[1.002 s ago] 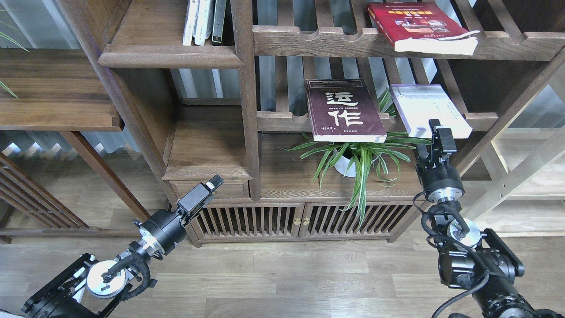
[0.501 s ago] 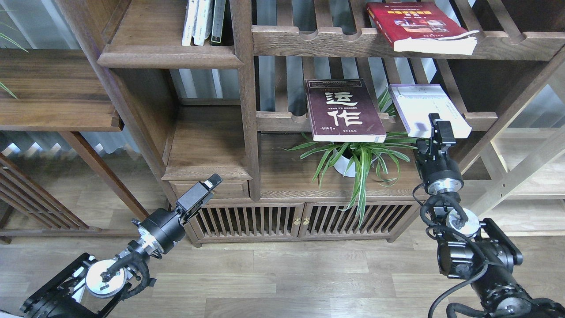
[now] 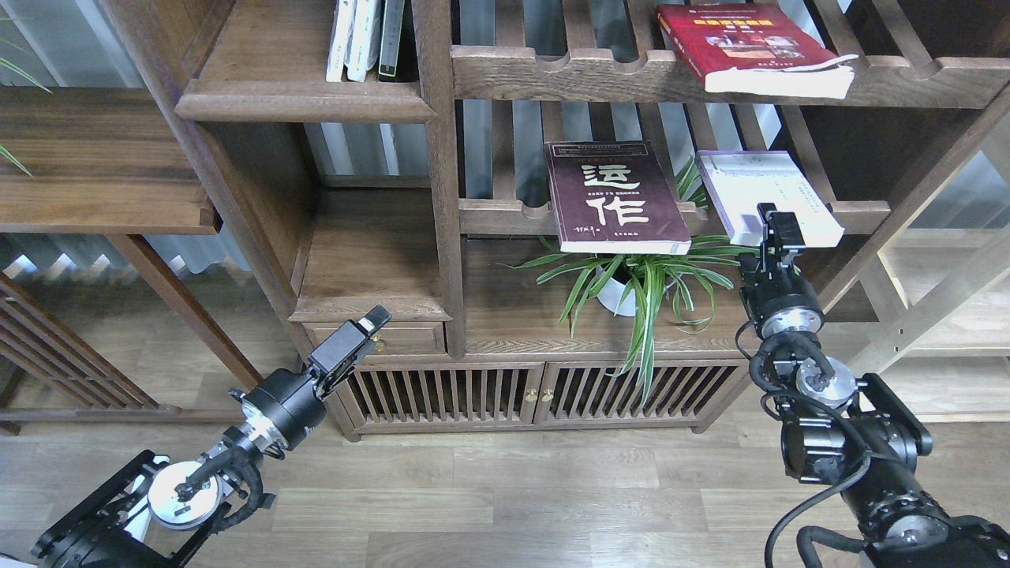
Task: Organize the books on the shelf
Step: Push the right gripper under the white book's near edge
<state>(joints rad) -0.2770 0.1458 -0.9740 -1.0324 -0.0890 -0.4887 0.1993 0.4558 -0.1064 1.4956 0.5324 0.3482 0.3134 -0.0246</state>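
Head view: right gripper (image 3: 777,225) at the lavender book's (image 3: 761,189) near edge, jaws' state seemingly unreadable.

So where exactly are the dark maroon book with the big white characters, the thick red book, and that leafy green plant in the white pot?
Dark maroon book with white characters (image 3: 614,197): head view, middle of its cover.
Thick red book (image 3: 742,39): head view, its cover.
Green plant in white pot (image 3: 649,285): head view, its leaves.

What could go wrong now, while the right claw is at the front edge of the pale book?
The pale book overhangs the slatted rack; a push from the right claw may tip it onto the plant. The maroon book beside it overhangs too and could fall if bumped.
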